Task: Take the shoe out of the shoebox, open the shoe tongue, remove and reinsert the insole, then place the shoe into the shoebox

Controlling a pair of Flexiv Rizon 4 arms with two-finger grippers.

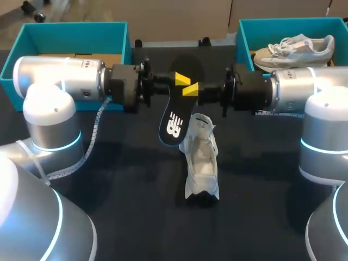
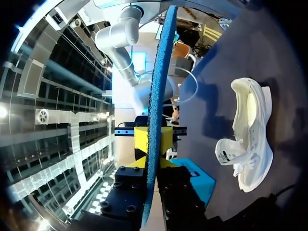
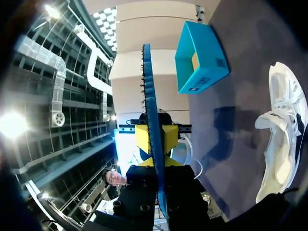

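A black insole [image 1: 174,117] hangs above the table's middle, held flat between both grippers. My left gripper [image 1: 181,80] comes in from the left and my right gripper [image 1: 191,90] from the right, yellow tips meeting on it. In the left wrist view the insole [image 2: 159,72] runs edge-on between my left gripper [image 2: 153,163], fingers against both faces. The right wrist view shows the insole [image 3: 149,86] pinched the same way in my right gripper [image 3: 156,161]. The white shoe [image 1: 201,163] lies on the dark table below, tongue pulled open; it also shows as shoe [image 2: 250,144] and shoe [image 3: 281,134].
A teal shoebox [image 1: 70,27] stands at the back left behind my left arm. Another teal shoebox [image 1: 288,23] at the back right holds a second pale shoe [image 1: 296,49]. A white cable [image 1: 92,141] hangs from my left arm over the table.
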